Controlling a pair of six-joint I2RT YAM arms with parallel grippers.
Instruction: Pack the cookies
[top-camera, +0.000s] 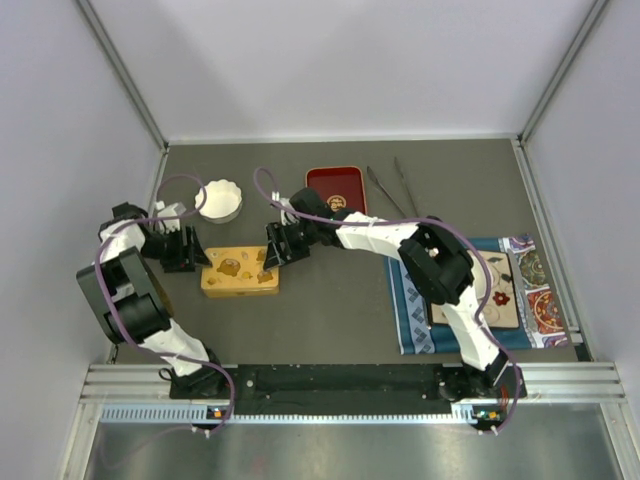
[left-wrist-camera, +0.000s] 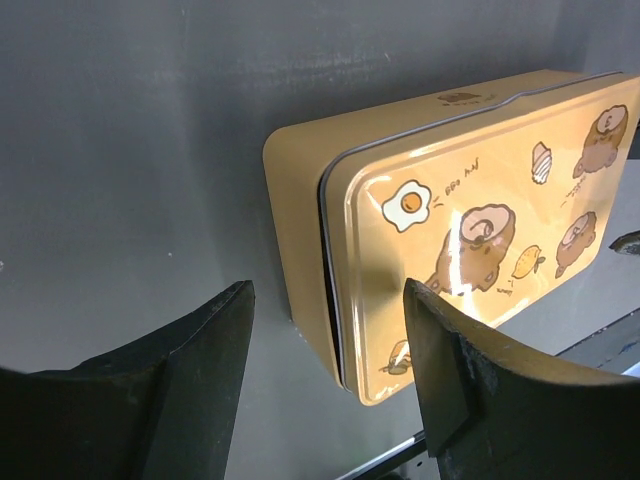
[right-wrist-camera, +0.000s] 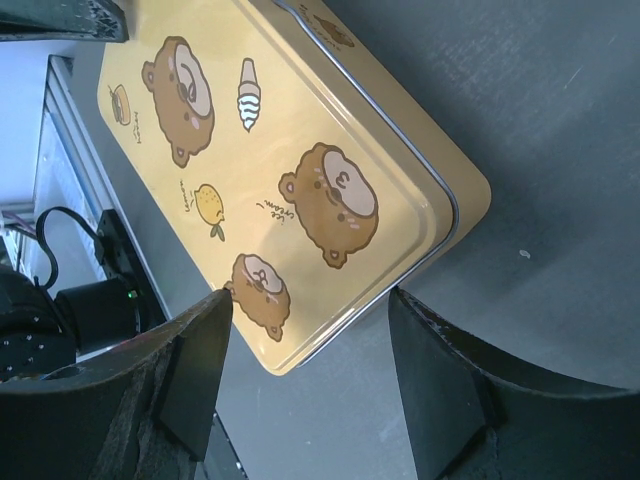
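Note:
A closed yellow tin (top-camera: 240, 271) with bear drawings on its lid lies on the dark table. My left gripper (top-camera: 196, 250) is open at the tin's left end; in the left wrist view (left-wrist-camera: 330, 335) the tin's near corner (left-wrist-camera: 345, 300) sits between the fingers. My right gripper (top-camera: 273, 250) is open at the tin's right end; in the right wrist view (right-wrist-camera: 310, 345) the tin's corner (right-wrist-camera: 300, 200) lies between the fingers. Neither gripper holds anything. No orange or black cookies show in any view.
A white fluted cup (top-camera: 219, 200) stands behind the tin. A red tray (top-camera: 335, 187) and metal tongs (top-camera: 388, 190) lie at the back. A blue patterned mat (top-camera: 412, 310) with a beige board (top-camera: 500, 295) lies at the right, partly under my right arm.

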